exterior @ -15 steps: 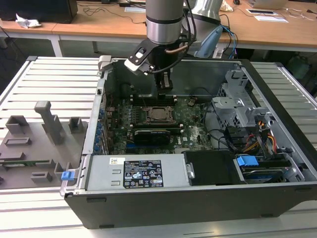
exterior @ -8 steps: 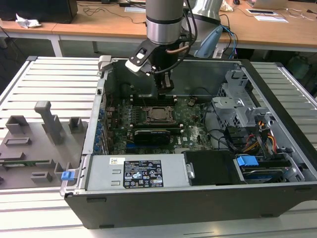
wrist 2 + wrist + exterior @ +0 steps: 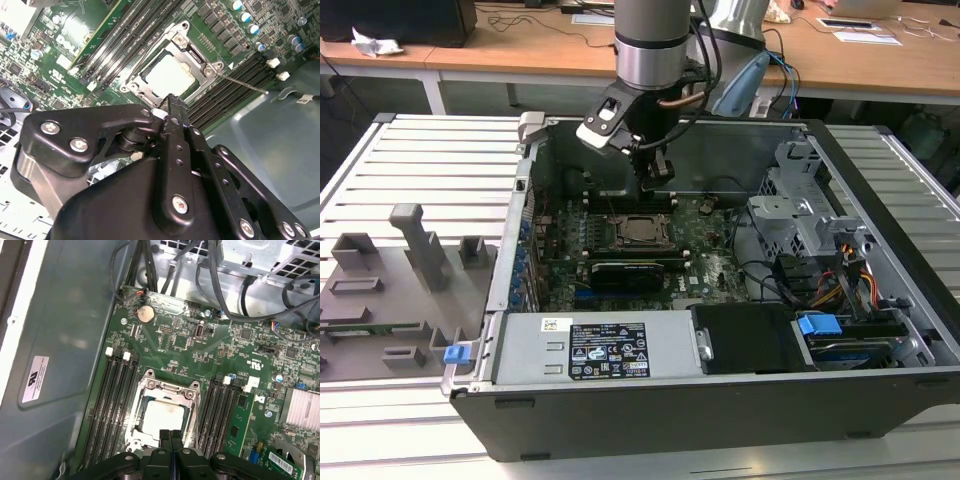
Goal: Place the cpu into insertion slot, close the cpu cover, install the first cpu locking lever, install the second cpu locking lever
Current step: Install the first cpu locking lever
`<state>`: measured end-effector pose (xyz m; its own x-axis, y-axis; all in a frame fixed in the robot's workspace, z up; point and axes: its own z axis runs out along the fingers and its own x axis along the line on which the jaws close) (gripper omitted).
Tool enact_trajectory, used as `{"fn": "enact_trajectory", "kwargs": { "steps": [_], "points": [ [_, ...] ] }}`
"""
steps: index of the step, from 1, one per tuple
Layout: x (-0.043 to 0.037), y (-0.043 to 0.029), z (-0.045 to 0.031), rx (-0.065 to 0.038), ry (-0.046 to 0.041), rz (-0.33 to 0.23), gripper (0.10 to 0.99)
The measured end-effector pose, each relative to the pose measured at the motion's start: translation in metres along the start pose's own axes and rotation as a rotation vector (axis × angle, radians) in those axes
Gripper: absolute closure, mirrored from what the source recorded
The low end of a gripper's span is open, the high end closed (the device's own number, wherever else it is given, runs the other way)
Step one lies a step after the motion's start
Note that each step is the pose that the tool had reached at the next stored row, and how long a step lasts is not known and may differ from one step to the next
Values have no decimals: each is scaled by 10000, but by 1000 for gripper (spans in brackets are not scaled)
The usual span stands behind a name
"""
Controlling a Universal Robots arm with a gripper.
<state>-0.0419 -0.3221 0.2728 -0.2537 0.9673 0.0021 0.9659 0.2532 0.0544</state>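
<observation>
Heads up on your setup: the cpu (image 3: 162, 416) is sitting in the insertion slot (image 3: 618, 238) on the green board (image 3: 200, 352), pale face up. The cpu cover (image 3: 194, 410) lies flat around it, so you see the chip through the window in both wrist views. Your gripper (image 3: 171, 435) is clenched, fingers pressed together with nothing between them. It's parked right at the edge of the socket, with the tips over the cover's rim. Can't tell if they actually touch the metal. In the second wrist view a thin metal rod (image 3: 242, 83) sticks out from a corner of the socket and runs across the black memory slots (image 3: 235, 90). It looks free at its far end. From the exterior view the arm comes straight down into the open computer case (image 3: 880, 330) on the slatted table (image 3: 430, 150) — gripper just above the socket.
</observation>
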Motion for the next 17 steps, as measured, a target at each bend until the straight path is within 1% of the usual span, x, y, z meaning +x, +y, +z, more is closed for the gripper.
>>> {"fn": "enact_trajectory", "kwargs": {
  "steps": [7, 17],
  "points": [
    [0, 0, 0, 1, 34, -623, 980],
    [0, 0, 0, 3, 67, -1220, 980]
  ]
}}
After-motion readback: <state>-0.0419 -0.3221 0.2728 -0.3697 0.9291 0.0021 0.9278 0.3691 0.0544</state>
